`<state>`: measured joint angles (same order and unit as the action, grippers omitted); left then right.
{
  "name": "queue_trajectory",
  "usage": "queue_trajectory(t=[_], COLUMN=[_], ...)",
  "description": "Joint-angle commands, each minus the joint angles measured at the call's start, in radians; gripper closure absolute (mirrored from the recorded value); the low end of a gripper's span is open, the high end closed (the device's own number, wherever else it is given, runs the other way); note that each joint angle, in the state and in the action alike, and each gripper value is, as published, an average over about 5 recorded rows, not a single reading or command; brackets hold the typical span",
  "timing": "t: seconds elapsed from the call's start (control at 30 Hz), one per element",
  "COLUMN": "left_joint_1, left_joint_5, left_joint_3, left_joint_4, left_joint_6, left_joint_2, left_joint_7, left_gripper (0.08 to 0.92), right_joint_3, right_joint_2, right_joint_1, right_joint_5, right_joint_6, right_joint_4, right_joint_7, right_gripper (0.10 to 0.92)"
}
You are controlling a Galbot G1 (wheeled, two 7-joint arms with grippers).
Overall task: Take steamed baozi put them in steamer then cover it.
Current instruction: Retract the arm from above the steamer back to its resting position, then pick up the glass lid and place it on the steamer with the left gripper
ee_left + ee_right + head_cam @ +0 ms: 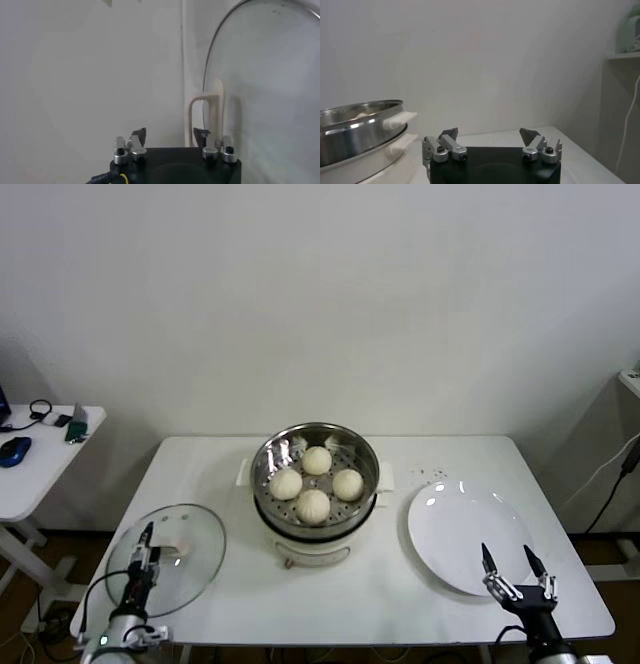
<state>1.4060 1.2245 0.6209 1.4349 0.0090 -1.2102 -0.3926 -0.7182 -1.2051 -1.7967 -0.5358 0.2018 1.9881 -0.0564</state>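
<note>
Several cream-white steamed baozi [313, 506] lie on the perforated tray inside the shiny steel steamer [265, 454], which stands uncovered mid-table on its cream base. The cover [195, 524], a clear glass lid with a whitish handle [205, 112], lies flat at the table's front-left corner. My left gripper [142, 552] [170, 135] hovers over the lid's near-left part. Its fingers stand apart with nothing between them, and the handle is just ahead of one fingertip. My right gripper [507, 556] [489, 134] is open and empty at the front right, over the near edge of the plate.
An empty flat white plate [450, 514] lies to the right of the steamer [360, 120]. A small side table [30, 484] with a blue mouse [15, 451] and cables stands off to the left. A wall lies behind the table.
</note>
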Motion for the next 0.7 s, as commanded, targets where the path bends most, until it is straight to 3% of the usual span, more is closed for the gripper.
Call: queue_trajectory(t=[0.03, 0.5, 0.7], left_joint_1=[-0.011, -0.027, 0.003], left_joint_5=[0.006, 0.006, -0.044], left_joint_3=[0.001, -0.001, 0.005], left_joint_4=[-0.025, -0.040, 0.082], left_joint_6=[-0.001, -0.005, 0.027], left_joint_2=[-0.001, -0.002, 0.004], left_joint_7=[0.001, -0.003, 0.018], left_gripper=[0.432, 0.833, 0.866], right_joint_3=[-0.001, -0.014, -0.022], right_joint_2=[-0.003, -0.022, -0.023], right_joint_1=[0.001, -0.006, -0.002], right_joint_5=[0.002, 0.019, 0.024], right_joint_6=[-0.001, 0.003, 0.001], right_joint_4=[-0.001, 0.005, 0.008], right_joint_7=[-0.001, -0.014, -0.018], right_gripper=[0.203, 0.203, 0.203])
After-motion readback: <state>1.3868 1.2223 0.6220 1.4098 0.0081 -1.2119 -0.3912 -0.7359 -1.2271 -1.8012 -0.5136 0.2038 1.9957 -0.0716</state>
